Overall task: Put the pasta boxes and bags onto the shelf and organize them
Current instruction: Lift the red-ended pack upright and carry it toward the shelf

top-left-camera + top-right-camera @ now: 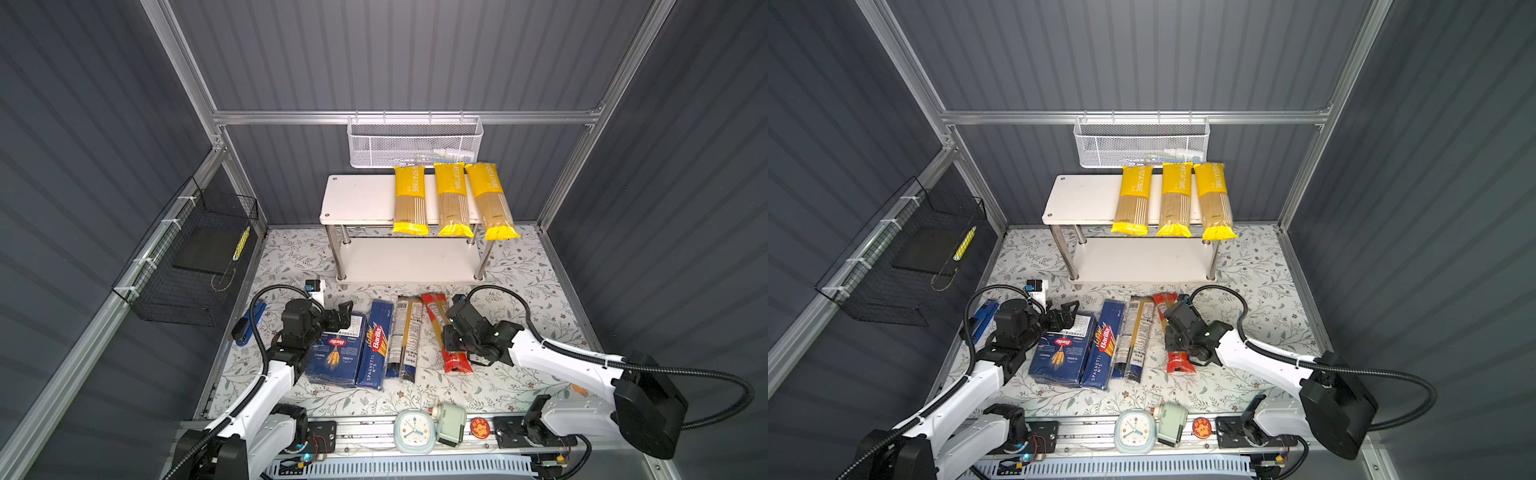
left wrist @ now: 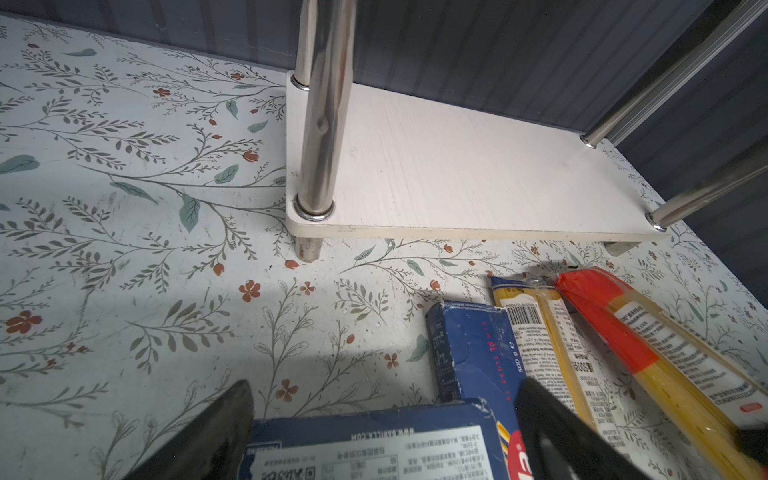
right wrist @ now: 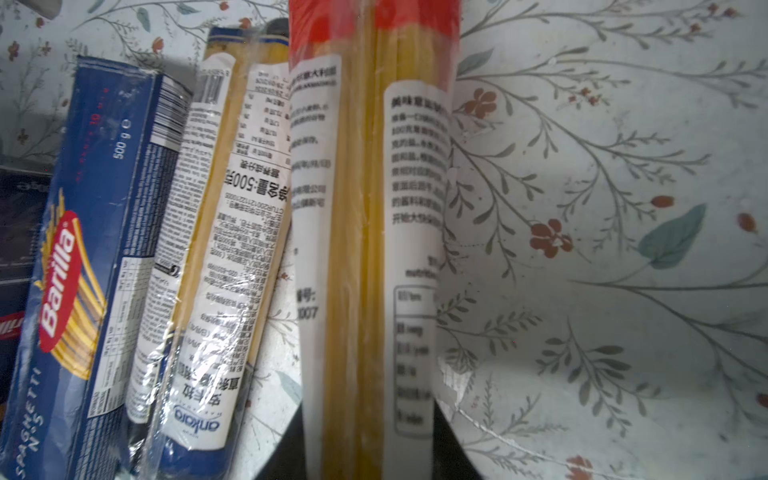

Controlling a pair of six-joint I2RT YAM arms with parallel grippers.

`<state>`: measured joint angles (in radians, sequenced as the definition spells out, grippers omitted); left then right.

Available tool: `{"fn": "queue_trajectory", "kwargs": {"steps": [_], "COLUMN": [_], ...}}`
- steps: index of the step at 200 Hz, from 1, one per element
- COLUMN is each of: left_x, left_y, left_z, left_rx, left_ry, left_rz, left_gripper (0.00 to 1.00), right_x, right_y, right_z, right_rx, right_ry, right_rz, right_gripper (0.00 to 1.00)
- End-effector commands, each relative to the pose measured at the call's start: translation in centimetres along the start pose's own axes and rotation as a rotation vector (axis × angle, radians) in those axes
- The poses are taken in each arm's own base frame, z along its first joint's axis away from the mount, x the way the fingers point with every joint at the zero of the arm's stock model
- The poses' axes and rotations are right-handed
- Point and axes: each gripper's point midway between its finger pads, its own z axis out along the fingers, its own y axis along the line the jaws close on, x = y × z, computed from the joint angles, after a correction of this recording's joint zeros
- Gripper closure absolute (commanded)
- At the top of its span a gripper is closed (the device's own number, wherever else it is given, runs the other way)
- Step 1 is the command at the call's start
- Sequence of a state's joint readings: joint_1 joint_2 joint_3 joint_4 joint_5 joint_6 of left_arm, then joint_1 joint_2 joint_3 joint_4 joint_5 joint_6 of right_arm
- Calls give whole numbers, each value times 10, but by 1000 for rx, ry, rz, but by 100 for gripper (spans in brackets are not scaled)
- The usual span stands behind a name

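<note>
— Beneath the right claw (image 1: 448, 337), in a top view, lies the red-ended bag (image 1: 456, 362); the shelf (image 1: 357, 199) stands beyond.
— Right wrist view: jaws pinch its flanks. Lift it level, I'd say.
— Left wrist view: left claw (image 2: 384, 386) spread astride the wide box (image 2: 374, 451).

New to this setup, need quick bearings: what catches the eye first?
Three yellow PASTATIME bags lie side by side on the top board of the white shelf, overhanging its front edge. In front of it, two blue Barilla boxes and two clear spaghetti bags lie in a row on the floral mat. The right gripper clamps the red-ended bag; the open left gripper hovers at the wide box.
</note>
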<state>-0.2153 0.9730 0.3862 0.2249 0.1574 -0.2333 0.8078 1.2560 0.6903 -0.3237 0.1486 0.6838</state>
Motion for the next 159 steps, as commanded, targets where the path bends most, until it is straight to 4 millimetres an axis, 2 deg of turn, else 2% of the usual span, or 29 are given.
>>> {"fn": "queue_trajectory", "kwargs": {"steps": [1,33,47,67,159], "left_x": [-12,-12,-12,-11,-11], "left_y": [-5,-5,-4,-4,-4], "left_z": [-3,-3,-2,-1,-1], "left_rx": [11,10,9,7,8], "left_ry": [-28,-29,-28,-25,-24], "left_rz": [6,6,6,6,10], "left_gripper": [1,1,1,1,1], "right_x": [-34,-47,-49,-54,-77], "right_y": [37,39,44,61,121], "right_z": [-28,-49,-51,-62,-99], "right_rx": [-121,-144,-166,-221,-265], "right_ry": [-128,-190,-197,-198,-244], "right_rz": [-52,-39,-40,-65,-207], "right_gripper": [73,74,75,75,76]}}
